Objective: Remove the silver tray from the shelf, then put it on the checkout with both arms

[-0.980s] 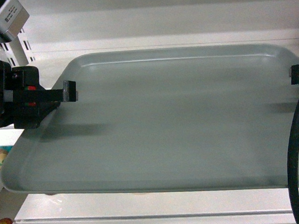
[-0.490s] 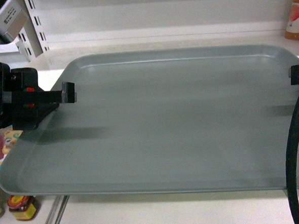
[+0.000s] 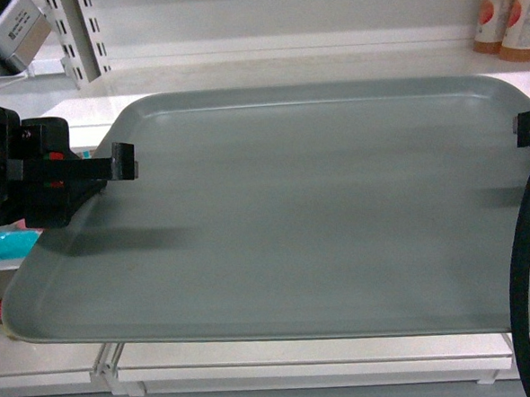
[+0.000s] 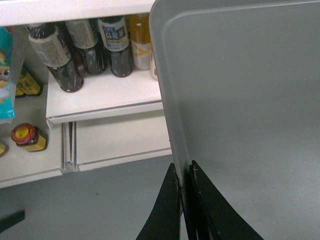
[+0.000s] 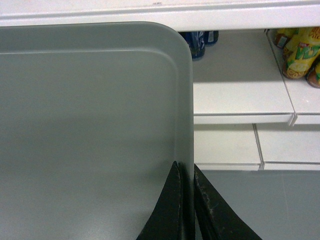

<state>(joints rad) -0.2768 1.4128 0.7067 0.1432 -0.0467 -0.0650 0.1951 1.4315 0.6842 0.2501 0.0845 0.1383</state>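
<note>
White store shelving fills the background: in the head view a shelf [image 3: 266, 72] board runs behind the load, with slotted uprights [image 3: 82, 34] at upper left and orange-capped juice bottles [image 3: 504, 17] at upper right. Item held: silver tray [image 3: 311, 214], large, rectangular, rounded corners, low raised rim, plain bottom, nothing on it; it spans nearly the whole head view, roughly level, with its near edge out over a lower white shelf lip [image 3: 293, 368]. Whether its far edge touches the shelf board cannot be told. Left gripper [image 4: 184, 175]: thin black prongs pressed together on the tray's left rim, one prong under the outer side, one on the inner side, rim pinched between them. In the head view its upper prong tip [image 3: 123, 160] rests on the rim beside a black block with red marks [image 3: 54, 171]. Right gripper [image 5: 186, 175]: prongs likewise closed on the tray's right rim, which passes between them; a thick black cable [image 3: 526, 272] hangs in front at the right of the head view. Below, left wrist view: dark drink bottles [image 4: 75, 50] on a white shelf, a yellow bottle [image 4: 140, 40], a red-lidded jar [image 4: 27, 137]. Right wrist view: yellow packs [image 5: 300, 50] and blue-labelled bottles [image 5: 200, 40] on lower shelves, grey floor [image 5: 270, 205] beneath.
</note>
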